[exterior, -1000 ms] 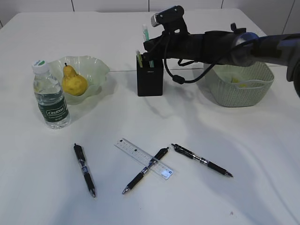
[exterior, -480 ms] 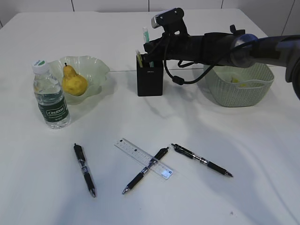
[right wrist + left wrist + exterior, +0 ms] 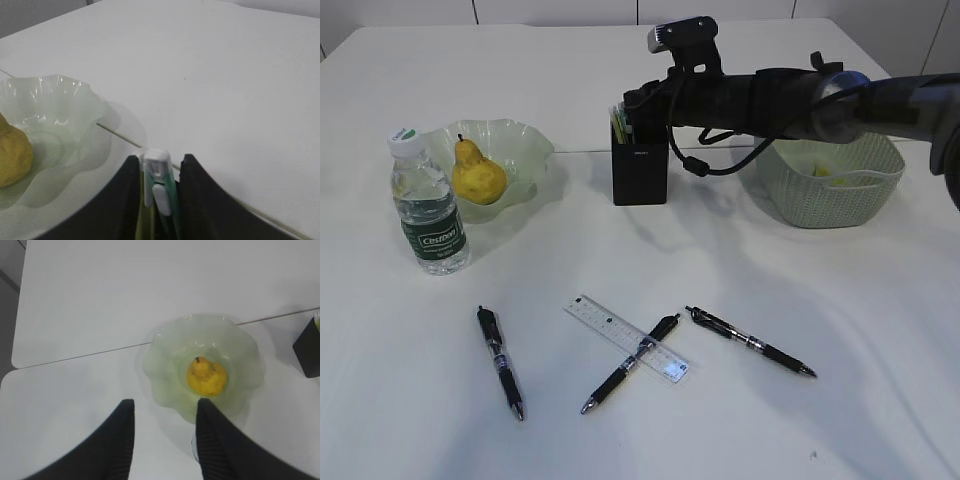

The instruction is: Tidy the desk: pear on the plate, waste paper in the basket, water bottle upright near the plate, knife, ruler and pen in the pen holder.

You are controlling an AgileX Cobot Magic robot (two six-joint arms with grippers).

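Right gripper (image 3: 157,200) is positioned directly above the pen holder (image 3: 640,160), its jaws standing on either side of a green and white knife (image 3: 159,187) whose top sits between them; they have let go of it. Left gripper (image 3: 165,440) hangs spread apart and empty, high over the plate (image 3: 240,345).

Status of task items, located relative to the pen holder:
- Pear (image 3: 478,176): on the plate, left of the holder. Judged complete.
- Water bottle (image 3: 428,205): upright, just beside the plate, further left. Judged complete.
- Basket (image 3: 835,185): right of the holder; something pale yellow lies inside, likely the waste paper. No loose paper is seen on the counter (image 3: 820,380).
- Knife: at the holder's mouth, apparently just seated.
- Ruler (image 3: 626,338): flat on the counter in front of the holder. Outstanding.
- Three pens (image 3: 501,362), (image 3: 629,363), (image 3: 750,341): on the counter in front of the holder, the middle one lying across the ruler. Outstanding.

Assessment: roughly half done; the ruler and pens remain.
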